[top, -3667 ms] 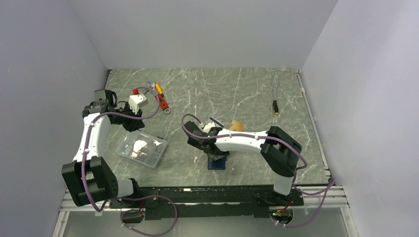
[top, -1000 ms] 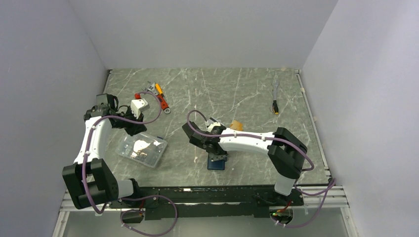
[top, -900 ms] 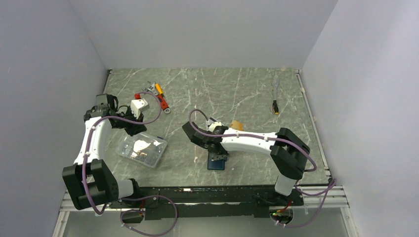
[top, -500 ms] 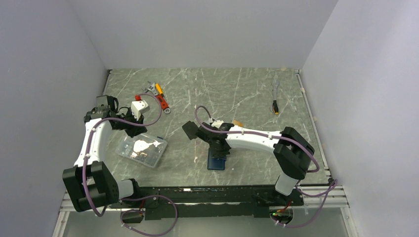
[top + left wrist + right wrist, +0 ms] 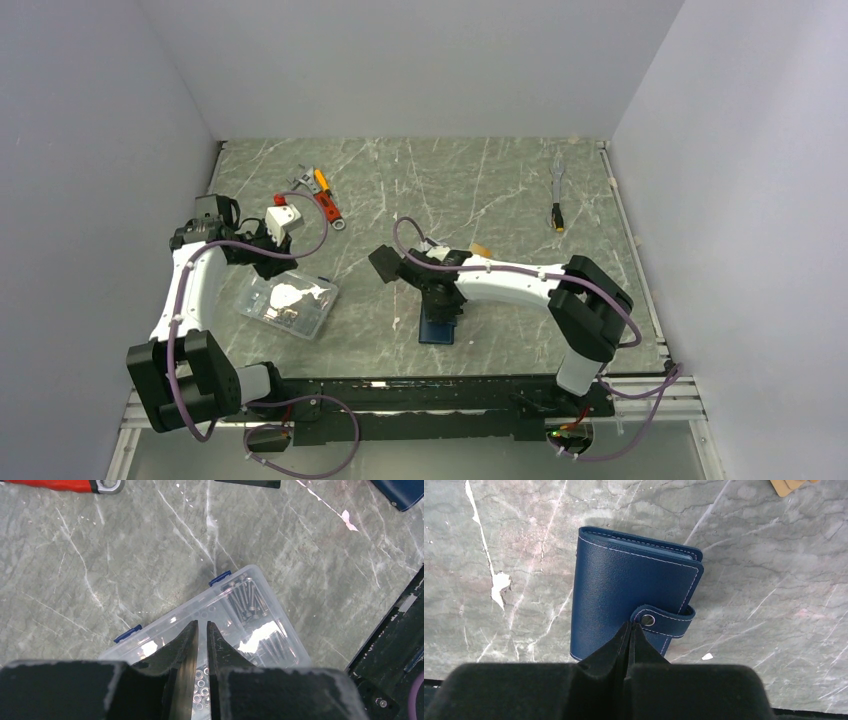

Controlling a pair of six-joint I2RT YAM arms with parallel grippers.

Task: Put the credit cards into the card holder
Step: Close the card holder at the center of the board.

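- My right pincer point(image 5: 629, 628), clenched on nothing, has swung over the card holder point(image 5: 624, 575); its tips are at the snap tab point(image 5: 664, 620).
- The holder is snapped shut, so I judge unsnapping comes before the cards point(image 5: 790, 485).
- Left pincer point(image 5: 202, 626) slightly ajar, empty.

The right hand point(image 5: 629, 626) hides the bottom of the card holder point(image 5: 624, 575). The orange card point(image 5: 789, 486) is cut off at the top edge. The left hand point(image 5: 202, 624) covers part of the clear box point(image 5: 260, 625).
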